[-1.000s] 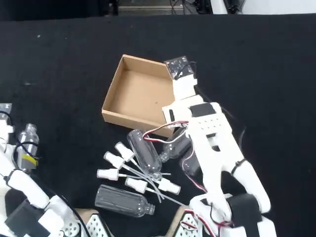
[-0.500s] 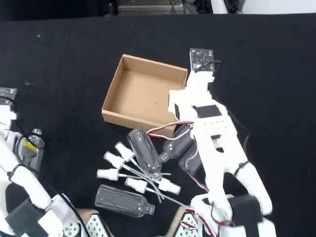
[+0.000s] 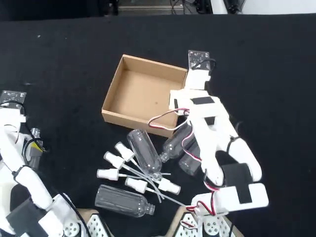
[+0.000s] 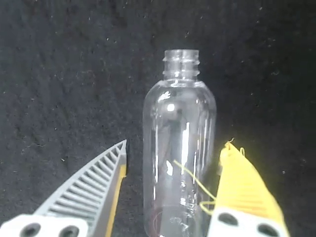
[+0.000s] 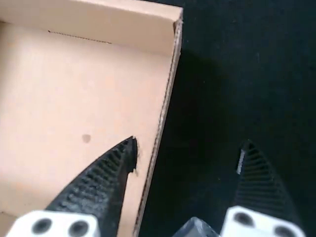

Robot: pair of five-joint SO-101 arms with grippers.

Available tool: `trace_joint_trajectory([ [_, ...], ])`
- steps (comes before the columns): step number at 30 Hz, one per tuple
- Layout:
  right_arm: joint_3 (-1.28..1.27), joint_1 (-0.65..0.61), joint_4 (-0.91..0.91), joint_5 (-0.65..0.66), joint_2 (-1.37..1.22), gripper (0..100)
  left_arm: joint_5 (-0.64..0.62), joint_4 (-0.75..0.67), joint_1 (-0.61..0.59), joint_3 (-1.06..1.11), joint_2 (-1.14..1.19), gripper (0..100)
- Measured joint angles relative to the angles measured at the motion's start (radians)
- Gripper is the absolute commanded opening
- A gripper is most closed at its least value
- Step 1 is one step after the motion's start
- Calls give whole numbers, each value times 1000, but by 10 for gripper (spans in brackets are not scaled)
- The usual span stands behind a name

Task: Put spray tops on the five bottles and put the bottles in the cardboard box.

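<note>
The uncapped bottle (image 4: 178,118) sat at the left edge of the high view, well apart from the other bottles (image 3: 145,150) and the loose spray tops (image 3: 116,160) in the lower centre, and its threaded neck was bare. The left tool (image 4: 176,144) stood spread around its body, the yellow finger just beside the plastic and the grey one a little off, so nothing was clamped yet. The step looked to be securing this bottle for capping. Doing it well probably meant closing gently below the shoulder, since thin clear plastic would likely buckle, and leaving the neck free. The right tool (image 5: 189,143) hung with its fingers apart astride the right wall of the cardboard box (image 3: 133,120) in the upper centre — one over the box floor, one over the black bench (image 3: 271,74). It would need to clear that wall, then take a top by its head — letting the dip tube drop into the neck.
</note>
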State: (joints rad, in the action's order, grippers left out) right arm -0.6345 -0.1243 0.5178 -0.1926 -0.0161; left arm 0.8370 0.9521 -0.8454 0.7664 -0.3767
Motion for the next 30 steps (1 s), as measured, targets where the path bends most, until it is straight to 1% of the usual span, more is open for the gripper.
trace_joint_trajectory([
  [2, 44, 0, 2, 15, -54, 306, -12, 0, 11, 0, 0, 270],
  [4, 89, 0, 21, 54, -112, 268, -14, 0, 31, 0, 0, 270],
  [5, 118, 0, 37, 71, -140, 222, -14, 0, 40, 0, 0, 270],
  [8, 215, 0, 106, 135, -210, 25, -14, 0, 43, 0, 0, 270],
  [9, 245, 0, 124, 158, -229, 5, -14, 0, 43, 0, 0, 270],
  [10, 275, 0, 140, 184, -241, 34, -14, 0, 43, 0, 0, 270],
  [11, 301, 0, 150, 212, -250, 41, -14, 0, 43, 0, 0, 270],
  [13, 345, 5, 158, 270, -270, 10, -14, 2, 43, 0, 0, 270],
  [18, 410, 5, 158, 480, -301, 10, -14, 17, 37, 0, 0, 270],
  [24, 416, 3, 158, 720, -301, 10, -15, 20, 37, 0, 0, 270],
  [26, 416, 3, 158, 730, -301, 11, -15, 20, 37, 0, 0, 270],
  [27, 416, 3, 160, 704, -301, 11, -15, 20, 37, 0, 0, 270],
  [29, 416, 3, 163, 609, -301, 20, -15, 20, 37, 0, 0, 270],
  [30, 416, 3, 169, 554, -301, 41, -15, 20, 37, 0, 0, 270],
])
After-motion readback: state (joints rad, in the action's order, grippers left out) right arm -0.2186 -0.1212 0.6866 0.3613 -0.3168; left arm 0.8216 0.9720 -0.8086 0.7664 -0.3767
